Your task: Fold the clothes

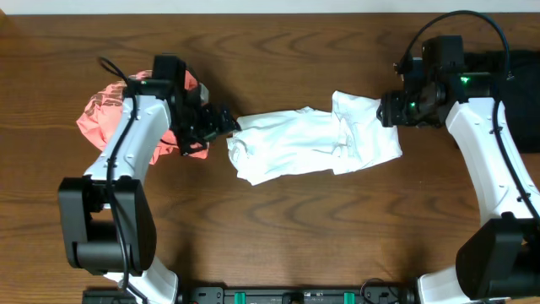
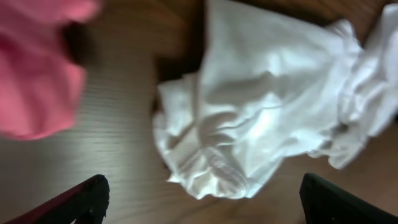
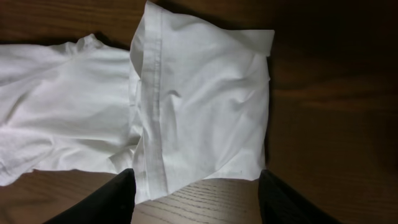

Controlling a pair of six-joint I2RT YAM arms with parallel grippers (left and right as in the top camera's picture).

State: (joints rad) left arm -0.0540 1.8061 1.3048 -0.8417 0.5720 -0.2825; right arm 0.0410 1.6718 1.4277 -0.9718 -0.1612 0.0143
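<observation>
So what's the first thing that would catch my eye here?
The crumpled white T-shirt, bright against the dark wooden table, lying mid-table. A white robot arm reaches in at each end of it, with the left gripper and the right gripper both open by its edges. Then the coral-pink shirt, bunched at the left and partly under the left arm.

The T-shirt (image 1: 308, 145) lay on the table (image 1: 278, 241) at the centre of the frame. The other shirt (image 1: 99, 114) lay to its left, a little apart, partly under the left arm (image 1: 128, 145).
</observation>
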